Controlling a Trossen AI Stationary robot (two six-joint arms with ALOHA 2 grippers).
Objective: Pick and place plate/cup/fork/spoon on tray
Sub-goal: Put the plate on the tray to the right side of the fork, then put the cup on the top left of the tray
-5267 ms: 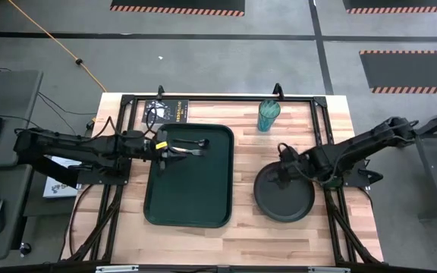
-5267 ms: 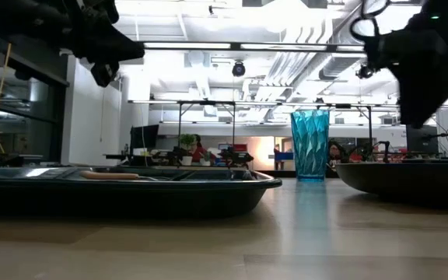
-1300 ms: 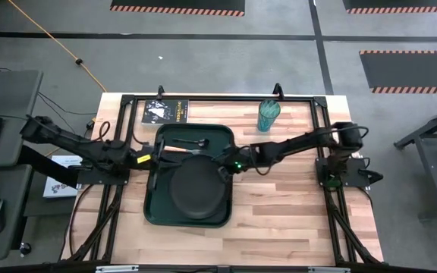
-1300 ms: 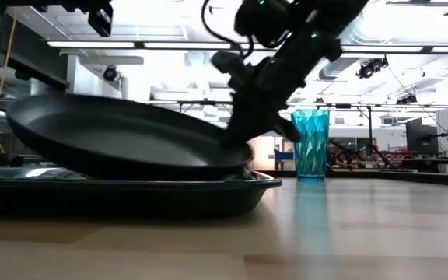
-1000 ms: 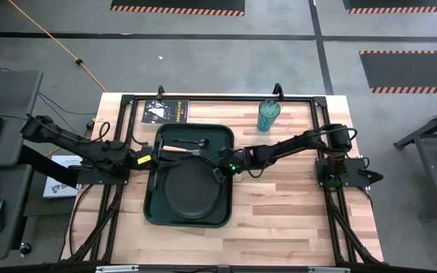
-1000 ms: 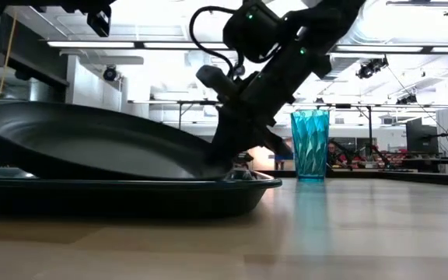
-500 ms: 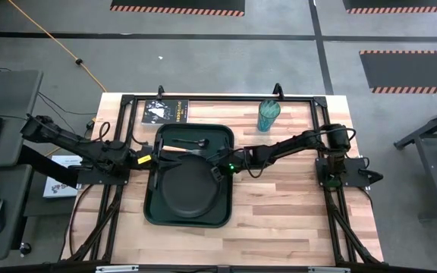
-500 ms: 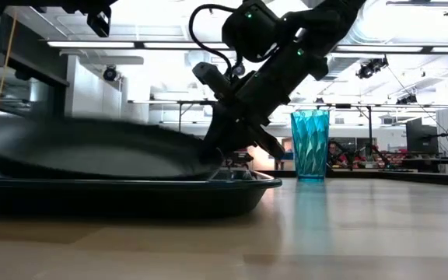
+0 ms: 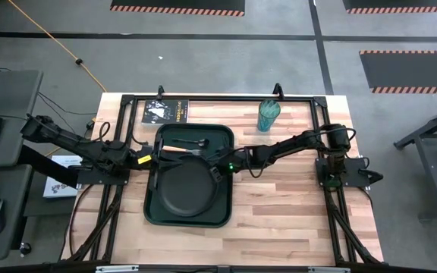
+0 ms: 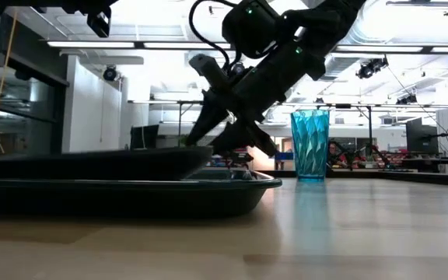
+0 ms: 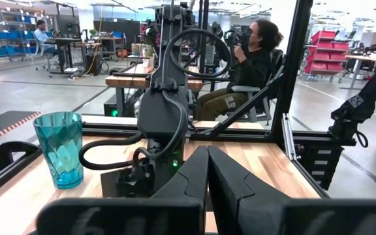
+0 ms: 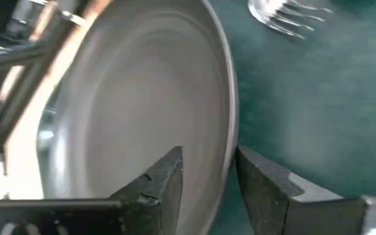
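The dark round plate [image 9: 188, 186] lies flat in the green tray [image 9: 155, 212]; the low view shows it level inside the tray's rim [image 10: 92, 162]. My right gripper [image 9: 220, 168] is open at the plate's right rim [image 12: 230, 130], one finger on each side of it [image 12: 162, 186]. The dark spoon [image 9: 192, 142] and the fork, whose metal head shows in the right wrist view [image 12: 286, 18], lie in the tray's far part. The teal cup [image 9: 268, 115] stands on the table beyond the tray's far right corner. My left gripper [image 11: 207, 171] is shut and empty at the tray's left edge.
A dark booklet [image 9: 165, 111] lies at the table's far left. A black frame [image 9: 226, 97] runs along the far edge and sides. Bare wood [image 9: 294, 212] lies to the right of the tray. People sit in the room beyond the table [image 11: 256, 59].
The plate was tilted, its left side raised, with my right gripper shut on its right rim. That raised side has come down and the plate now lies flat in the tray. My right gripper has opened and let go of the rim, staying at the plate's right side.
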